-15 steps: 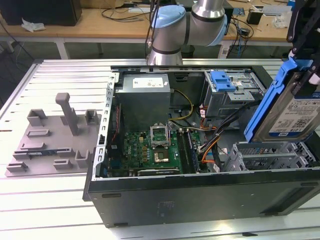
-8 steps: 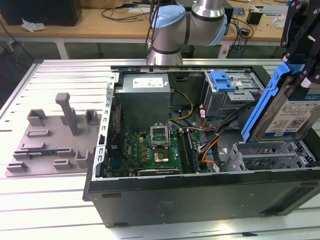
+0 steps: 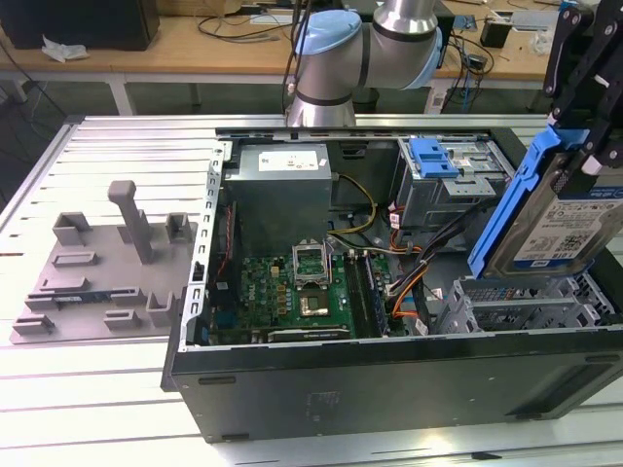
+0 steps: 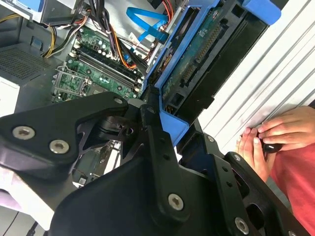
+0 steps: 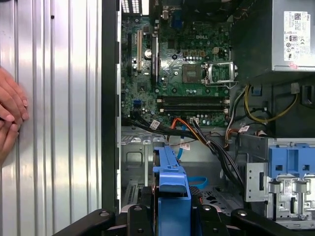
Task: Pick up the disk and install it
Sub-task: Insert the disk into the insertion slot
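Note:
The disk point(image 3: 563, 219), a silver drive with a white-and-blue label in a blue bracket point(image 3: 508, 206), hangs tilted on edge above the open computer case point(image 3: 389, 375) at the exterior view's right. My gripper point(image 3: 587, 136) is shut on it from above, its black fingers clamping the upper end. Below the disk lies the case's empty metal drive cage point(image 3: 516, 309). The second wrist view shows the disk's circuit-board side point(image 4: 194, 64) past my black finger links point(image 4: 152, 132). In the first wrist view the bracket point(image 5: 172, 184) appears edge-on over the cage floor point(image 5: 133, 157).
Inside the case are a motherboard point(image 3: 292, 292), power supply point(image 3: 282, 180), orange and black cables point(image 3: 409, 282) and a second blue-bracketed bay point(image 3: 435, 158). A grey fixture point(image 3: 107, 263) sits on the slatted table at the exterior view's left. A person's hands point(image 4: 268, 137) rest beside the case.

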Motion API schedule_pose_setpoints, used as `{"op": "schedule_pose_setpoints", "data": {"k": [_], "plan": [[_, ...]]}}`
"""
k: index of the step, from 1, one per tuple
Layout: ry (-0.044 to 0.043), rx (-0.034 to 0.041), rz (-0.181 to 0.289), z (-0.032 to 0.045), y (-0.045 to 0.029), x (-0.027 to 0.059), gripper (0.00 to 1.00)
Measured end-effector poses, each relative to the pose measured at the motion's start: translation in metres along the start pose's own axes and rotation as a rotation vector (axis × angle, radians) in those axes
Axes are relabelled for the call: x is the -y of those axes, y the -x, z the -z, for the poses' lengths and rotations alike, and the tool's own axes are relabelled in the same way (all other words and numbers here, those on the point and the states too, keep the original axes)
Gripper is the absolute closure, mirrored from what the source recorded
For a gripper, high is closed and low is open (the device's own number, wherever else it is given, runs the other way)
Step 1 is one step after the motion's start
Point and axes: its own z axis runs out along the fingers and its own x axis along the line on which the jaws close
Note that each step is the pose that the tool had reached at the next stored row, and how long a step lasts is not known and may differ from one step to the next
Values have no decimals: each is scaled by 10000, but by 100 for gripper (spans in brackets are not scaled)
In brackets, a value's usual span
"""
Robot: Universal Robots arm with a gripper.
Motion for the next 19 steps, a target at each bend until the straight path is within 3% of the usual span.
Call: {"op": "schedule_pose_setpoints", "data": {"k": [19], "plan": [[6, 1, 235, -72, -15, 3, 63]]}}
